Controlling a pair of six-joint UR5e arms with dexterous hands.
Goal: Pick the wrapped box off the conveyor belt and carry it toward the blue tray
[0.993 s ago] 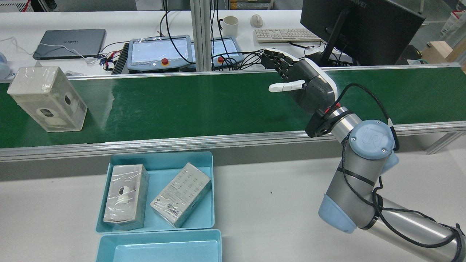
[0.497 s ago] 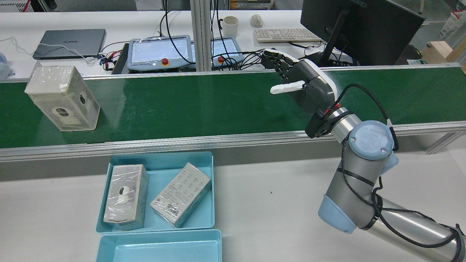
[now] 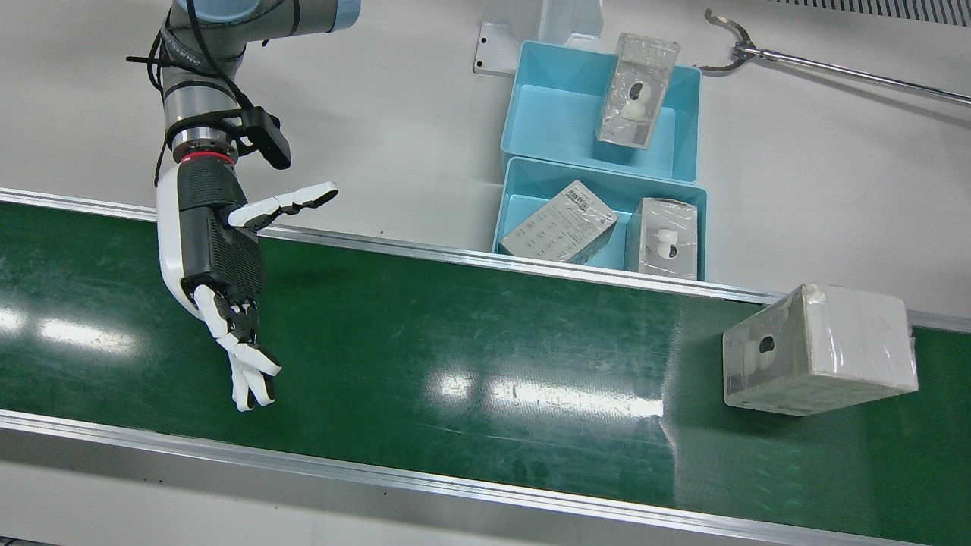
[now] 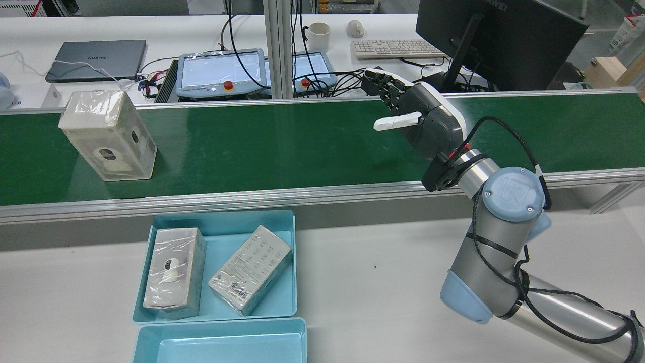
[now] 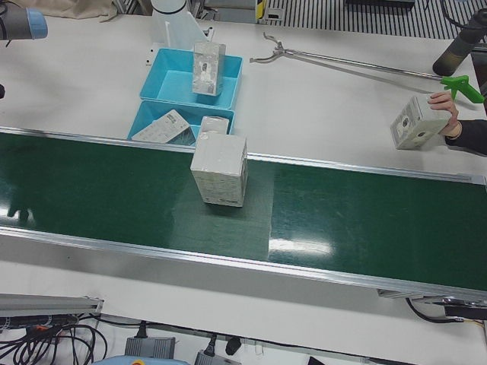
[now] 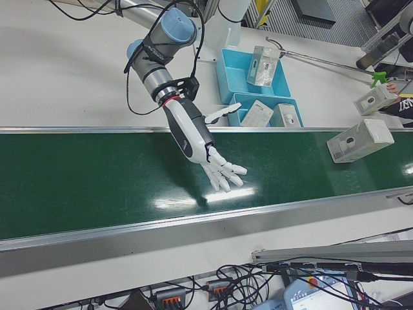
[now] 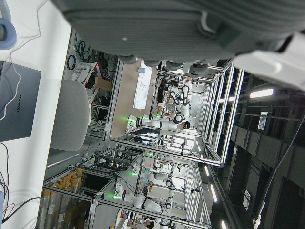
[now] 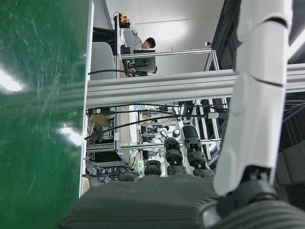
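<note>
The wrapped box (image 4: 108,136) stands on the green conveyor belt (image 4: 282,141), at the left end in the rear view. It also shows in the front view (image 3: 819,349), the left-front view (image 5: 219,171) and the right-front view (image 6: 359,140). My right hand (image 4: 428,121) is open and empty, fingers spread, hovering over the belt far to the box's right; it also shows in the front view (image 3: 220,258) and the right-front view (image 6: 197,135). The blue tray (image 4: 227,242) beside the belt holds two wrapped boxes. My left hand does not show in the rear view.
A second blue tray (image 4: 221,343) lies behind the first; in the front view (image 3: 561,114) it holds one box. A person's hand holds another box (image 5: 415,125) at the table's edge. A long grabber tool (image 3: 796,61) lies on the table. Monitor, keyboard and pendants stand beyond the belt.
The wrapped box has travelled along the belt toward my right hand, rightward in the rear view. My right hand has stayed almost still, open.
</note>
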